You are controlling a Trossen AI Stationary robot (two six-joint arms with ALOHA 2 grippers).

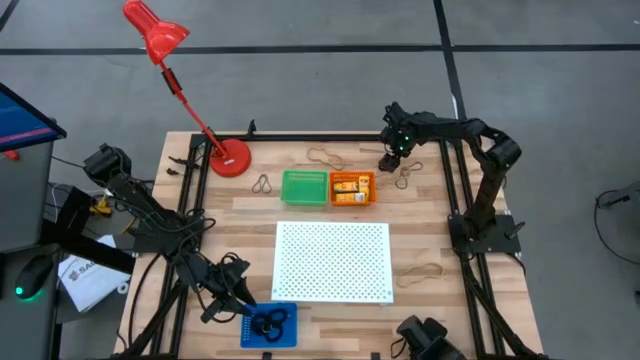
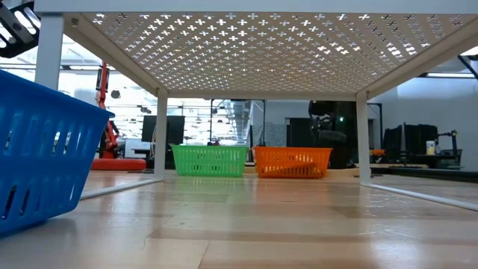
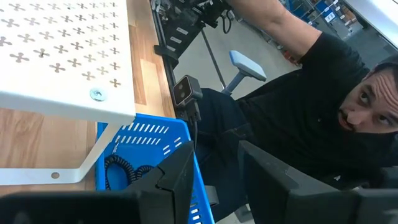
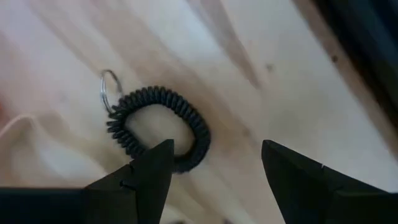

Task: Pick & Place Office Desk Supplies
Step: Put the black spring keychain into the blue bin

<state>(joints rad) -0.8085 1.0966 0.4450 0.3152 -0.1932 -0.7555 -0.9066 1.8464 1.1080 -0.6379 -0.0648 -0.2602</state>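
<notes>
**Right arm poised over a coiled black loop at the far edge of the desk**

I have the right gripper [image 4: 214, 171] hovering low at about 1 o'clock on the desk [image 1: 430, 240], fingers spread wide and holding nothing. Just ahead of it, in the right wrist view, lies a black coiled loop [image 4: 163, 127] with a small metal ring [image 4: 109, 90] at one end, flat on the wood. One fingertip overlaps the coil's near edge, so the loop sits a little off to that side of the gap rather than centred. Its long axis runs slantwise across the line between the fingers, ring end pointing away from the gripper. This arm is clearly the nearer one. A tan rubber band [image 1: 325, 157] lies toward 12 o'clock, beside the orange tray [image 1: 352, 188] and green tray [image 1: 305, 187].

My left gripper [image 3: 214, 177] waits at 7 o'clock, over the blue tray [image 1: 268, 327], fingers apart and empty; black loops [image 3: 121, 168] rest inside it.
</notes>
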